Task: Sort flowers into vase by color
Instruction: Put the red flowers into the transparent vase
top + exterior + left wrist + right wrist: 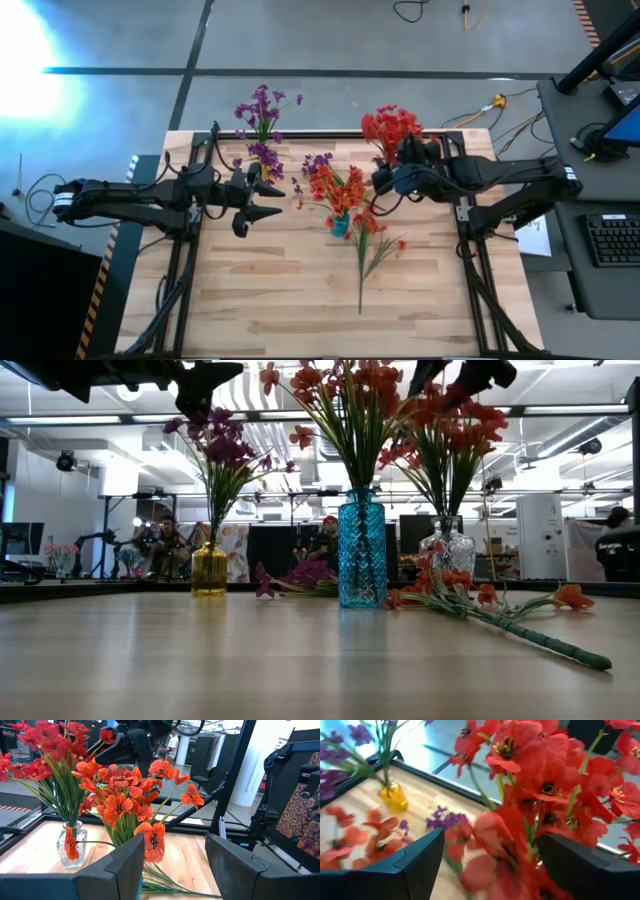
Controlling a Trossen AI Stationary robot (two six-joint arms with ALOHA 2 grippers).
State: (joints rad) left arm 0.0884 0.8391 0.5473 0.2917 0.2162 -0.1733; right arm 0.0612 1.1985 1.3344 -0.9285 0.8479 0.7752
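Three vases stand on the wooden table. A yellow vase [209, 568] at the far left holds purple flowers [262, 110]. A blue vase [361, 550] in the middle holds orange-red flowers [125, 800]. A clear vase [452, 550] at the far right holds red flowers [390, 125]. A loose orange-red sprig [362, 265] lies flat beside the blue vase, and a loose purple sprig [318, 162] lies behind it. My left gripper [175, 865] is open and level, left of the blue vase, with nothing between its fingers. My right gripper [490, 855] is open above the table. Red blossoms [535, 780] stand between and beyond its fingers; whether they touch I cannot tell.
The table's black frame rails [185, 260] run along its left and right sides under the arms. Bare wood [290, 300] lies toward the near edge. Cables [500, 105] and a desk with a keyboard [612, 240] are off the table to the right.
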